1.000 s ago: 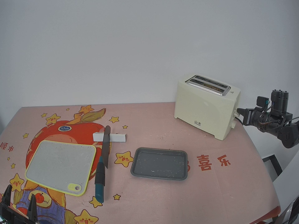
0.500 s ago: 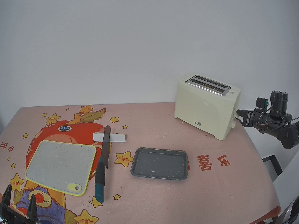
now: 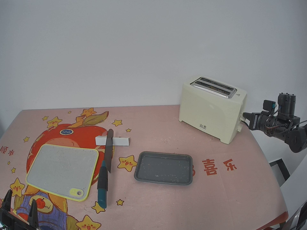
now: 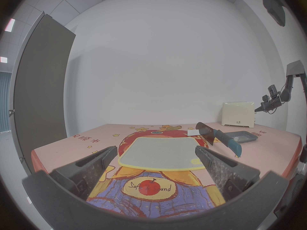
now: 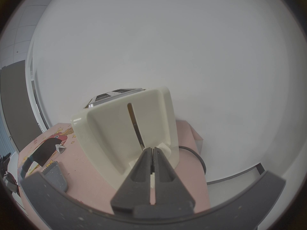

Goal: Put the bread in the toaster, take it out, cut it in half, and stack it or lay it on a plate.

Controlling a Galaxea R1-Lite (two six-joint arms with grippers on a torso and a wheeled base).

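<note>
The cream toaster (image 3: 211,112) stands at the table's back right, its two top slots showing no bread. My right gripper (image 3: 245,114) is at the toaster's lever end, fingers shut with nothing between them. In the right wrist view the shut fingertips (image 5: 152,150) rest at the low end of the lever slot on the toaster (image 5: 121,134), on the lever knob (image 5: 161,147). My left gripper (image 3: 19,205) hovers open at the table's near left corner, short of the grey cutting board (image 3: 62,170). A dark grey plate (image 3: 138,171) lies empty mid-table.
A knife (image 3: 105,170) with a teal handle lies right of the board, its blade propped on a small white block (image 3: 121,141). The toaster's black cord (image 5: 195,154) trails behind it. The table's right edge runs close beside the toaster.
My right gripper has dipped slightly at the toaster's lever end, then held still. The left arm and the things on the table have not moved.
</note>
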